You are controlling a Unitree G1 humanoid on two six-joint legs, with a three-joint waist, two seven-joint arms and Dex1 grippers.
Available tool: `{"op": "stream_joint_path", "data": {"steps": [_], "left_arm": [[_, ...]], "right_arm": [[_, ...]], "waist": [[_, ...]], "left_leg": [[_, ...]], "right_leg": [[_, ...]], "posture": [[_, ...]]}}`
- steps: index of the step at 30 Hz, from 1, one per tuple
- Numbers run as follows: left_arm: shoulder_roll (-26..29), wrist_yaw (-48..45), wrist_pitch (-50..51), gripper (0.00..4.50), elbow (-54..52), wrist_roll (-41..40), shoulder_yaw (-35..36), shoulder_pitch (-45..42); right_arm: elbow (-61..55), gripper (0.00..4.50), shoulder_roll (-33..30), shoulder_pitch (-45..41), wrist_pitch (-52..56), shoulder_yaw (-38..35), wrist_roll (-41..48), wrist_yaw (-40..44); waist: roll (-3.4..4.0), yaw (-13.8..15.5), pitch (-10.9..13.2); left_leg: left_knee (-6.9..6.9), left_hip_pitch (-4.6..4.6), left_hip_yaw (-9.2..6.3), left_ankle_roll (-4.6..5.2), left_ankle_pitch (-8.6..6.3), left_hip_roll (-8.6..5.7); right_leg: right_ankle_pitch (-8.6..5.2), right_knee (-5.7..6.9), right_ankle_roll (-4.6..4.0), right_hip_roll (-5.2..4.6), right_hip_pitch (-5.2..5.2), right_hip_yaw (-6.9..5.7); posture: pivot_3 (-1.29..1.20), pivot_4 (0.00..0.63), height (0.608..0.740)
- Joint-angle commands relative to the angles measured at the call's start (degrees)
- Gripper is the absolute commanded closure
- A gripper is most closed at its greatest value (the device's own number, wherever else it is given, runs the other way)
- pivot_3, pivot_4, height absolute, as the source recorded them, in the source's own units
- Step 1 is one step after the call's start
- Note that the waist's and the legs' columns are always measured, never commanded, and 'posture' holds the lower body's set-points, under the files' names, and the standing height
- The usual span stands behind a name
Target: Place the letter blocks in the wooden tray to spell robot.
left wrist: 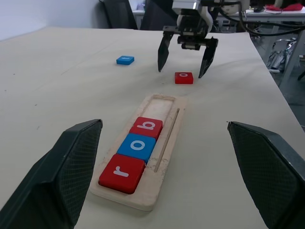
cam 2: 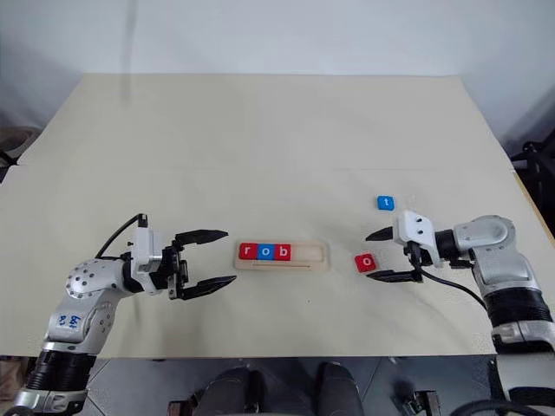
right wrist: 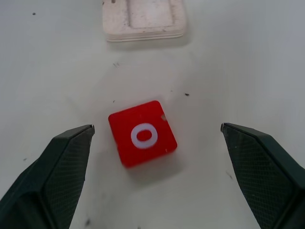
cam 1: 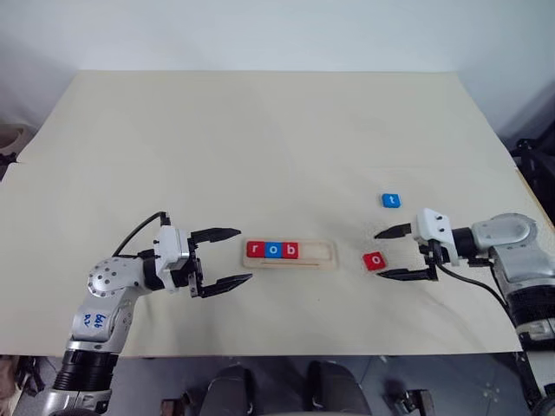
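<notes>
Red square tile [right wrist: 142, 133]; pale wooden tray [cam 1: 318, 253]

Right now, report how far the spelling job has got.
Done: r, o and b sit side by side in the wooden tray, filling its left part. In hand: the right tool is open around the red o block, not gripping it. Left: that o, then the blue t block. The left tool is open, empty.

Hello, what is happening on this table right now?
A two-armed robot is spelling a word. The pale wooden tray holds a red r, blue o and red b tile. The open right gripper straddles the red o tile on the beige table. The blue t tile waits. The open left gripper is empty.
</notes>
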Motion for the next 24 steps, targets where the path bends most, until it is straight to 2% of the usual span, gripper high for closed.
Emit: {"op": "stream_joint_path", "data": {"steps": [1,4,7,11,16,24], "left_arm": [[0.6,-0.1,0.2,0.00,-2.8,-1.2,0.8,0.6],[0.8,-0.1,0.5,0.00,-3.2,-1.2,0.8,0.6],[0.8,-0.1,0.5,0.00,-3.1,-1.1,0.8,0.2],[0.6,-0.2,0.3,0.00,-2.6,-1.0,0.7,-0.3],[0.4,-0.5,0.3,0.00,-2.1,-0.9,0.5,-0.8],[0.3,-1.7,-0.5,0.00,-0.4,-0.4,0.1,-1.7]], "right_arm": [[2.3,0.05,-0.1,-1.2,-2.4,0.7,-0.5,3.2],[3.5,0.63,0.0,-1.7,-2.7,1.4,-0.8,3.9],[4.2,1.75,-0.1,-2.1,-2.7,1.7,-0.8,4.1],[3.1,2.99,0.2,-2.0,-2.5,1.2,0.4,4.0],[-2.6,3.05,0.2,-2.2,1.3,0.8,2.2,3.3],[-20.0,3.05,4.3,-5.5,21.5,2.7,6.7,-1.7]], "waist": [[0.00,0.0,0.0],[0.00,-0.2,0.0],[0.00,-0.2,0.0],[0.00,-0.1,0.0],[0.01,-0.2,0.0],[0.02,-0.2,0.0]], "left_leg": [[0.00,-0.01,0.00,0.00,0.00,-0.01],[0.00,0.01,-0.01,0.00,0.00,0.01],[0.00,0.02,-0.01,-0.03,0.02,0.03],[0.01,0.02,-0.01,-0.03,0.02,0.02],[0.01,0.02,-0.01,-0.03,0.02,0.03],[0.01,0.01,-0.13,-0.04,0.02,0.06]], "right_leg": [[0.00,0.00,0.01,-0.02,0.00,0.00],[0.00,0.02,0.01,0.02,0.00,0.00],[0.00,0.04,0.00,0.04,0.00,-0.01],[0.00,0.03,0.00,0.02,0.01,-0.01],[0.00,0.05,0.00,0.02,-0.01,0.00],[0.00,0.11,-0.01,0.05,-0.07,0.01]], "posture": [[0.00,0.150,0.740],[0.00,0.150,0.740],[0.00,0.150,0.740],[0.00,0.150,0.740],[0.00,0.150,0.740],[0.00,0.150,0.740]]}}
